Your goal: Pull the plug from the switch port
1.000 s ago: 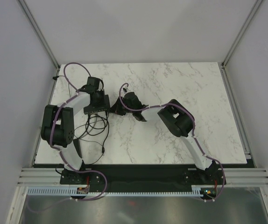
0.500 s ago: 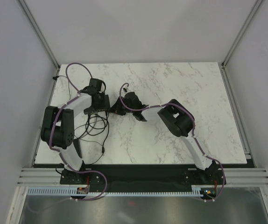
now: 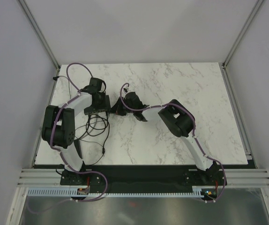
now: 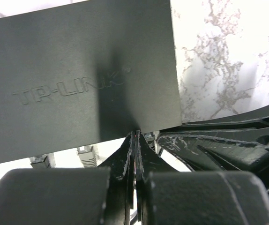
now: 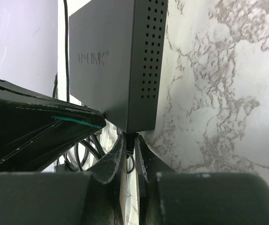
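Both arms stand on black base plates bolted to the mounting rail [image 3: 144, 177].

Left arm [image 3: 59, 126] and right arm [image 3: 179, 122]: white shells on the links, bulky black housings at the joints.

A mauve cable [image 3: 78, 64] runs the length of each arm, starting at the rail. It lies close to the shells and throws a free loop at the left arm's end farthest from the rail.

There is a small lit indicator [image 3: 209, 192] at each base, just on the near side of the rail.

Left gripper [image 4: 135, 137] and right gripper [image 5: 130, 137]: the fingers are black and tapered, with edges scuffed pale.
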Robot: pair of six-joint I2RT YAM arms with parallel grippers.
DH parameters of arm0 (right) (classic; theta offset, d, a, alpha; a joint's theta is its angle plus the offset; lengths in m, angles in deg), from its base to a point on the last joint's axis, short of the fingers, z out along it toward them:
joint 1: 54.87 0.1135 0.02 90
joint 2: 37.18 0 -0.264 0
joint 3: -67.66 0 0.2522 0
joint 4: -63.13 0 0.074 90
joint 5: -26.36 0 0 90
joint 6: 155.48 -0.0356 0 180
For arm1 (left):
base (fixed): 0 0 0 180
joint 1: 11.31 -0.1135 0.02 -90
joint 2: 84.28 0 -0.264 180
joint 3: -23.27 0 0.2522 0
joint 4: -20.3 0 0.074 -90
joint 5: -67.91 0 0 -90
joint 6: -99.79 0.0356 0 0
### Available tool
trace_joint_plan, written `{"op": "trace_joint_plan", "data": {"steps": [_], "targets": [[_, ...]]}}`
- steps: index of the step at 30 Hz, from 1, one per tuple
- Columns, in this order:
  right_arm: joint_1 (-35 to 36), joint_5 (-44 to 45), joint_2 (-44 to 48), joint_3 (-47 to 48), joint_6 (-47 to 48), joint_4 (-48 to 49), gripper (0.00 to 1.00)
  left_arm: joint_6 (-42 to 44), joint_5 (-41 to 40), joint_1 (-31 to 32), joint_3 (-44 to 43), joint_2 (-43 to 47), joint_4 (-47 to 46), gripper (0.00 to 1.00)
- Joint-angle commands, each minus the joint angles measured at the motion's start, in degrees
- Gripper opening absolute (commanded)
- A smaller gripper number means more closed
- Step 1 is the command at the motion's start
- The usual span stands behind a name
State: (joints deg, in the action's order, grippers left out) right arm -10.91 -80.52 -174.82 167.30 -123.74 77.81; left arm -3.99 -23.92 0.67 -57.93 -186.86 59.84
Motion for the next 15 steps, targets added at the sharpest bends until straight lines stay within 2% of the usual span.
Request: {"op": "trace_joint_plan", "data": {"steps": [1,15], "targets": [[0.1,2.3,-1.0,1.9,3.0,-6.3,0.00,0.4,3.8,0.3,-0.9,-2.9,-0.6,0.02],[0.1,1.4,-1.6,1.8,2.6,-5.0,0.00,0.2,3.1,1.8,2.1,0.7,-0.7,0.02]]}}
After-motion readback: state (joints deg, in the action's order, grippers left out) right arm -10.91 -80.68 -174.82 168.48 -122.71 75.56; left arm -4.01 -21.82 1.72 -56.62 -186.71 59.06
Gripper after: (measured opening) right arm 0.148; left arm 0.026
